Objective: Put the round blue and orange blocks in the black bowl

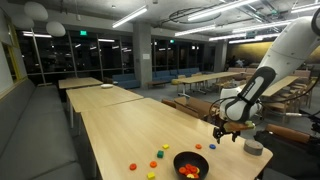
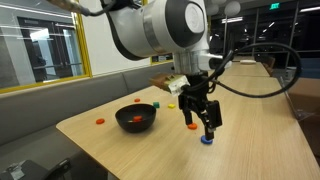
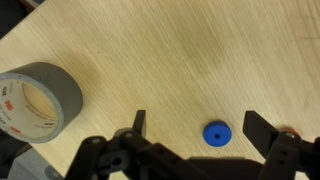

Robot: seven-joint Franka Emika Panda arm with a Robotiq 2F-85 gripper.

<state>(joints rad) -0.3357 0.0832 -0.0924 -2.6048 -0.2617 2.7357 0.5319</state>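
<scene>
A long wooden desk [image 1: 110, 125] runs through a dim, empty hall with dark windows. Near its end sits the black bowl [image 2: 136, 124], which already holds something orange-red that we cannot identify. In the wrist view the gripper [image 3: 198, 125] hangs low over the blue block [image 3: 216, 134], its jaws spread wide on either side and not touching it. The block lies flat on bare wood, apart from the bowl and a roll of tape [image 3: 35, 100]. The orange block [image 2: 99, 121] rests near the desk's long edge, beyond the bowl. We judge that both blocks have yet to be moved, with the blue one about to be gripped.
</scene>
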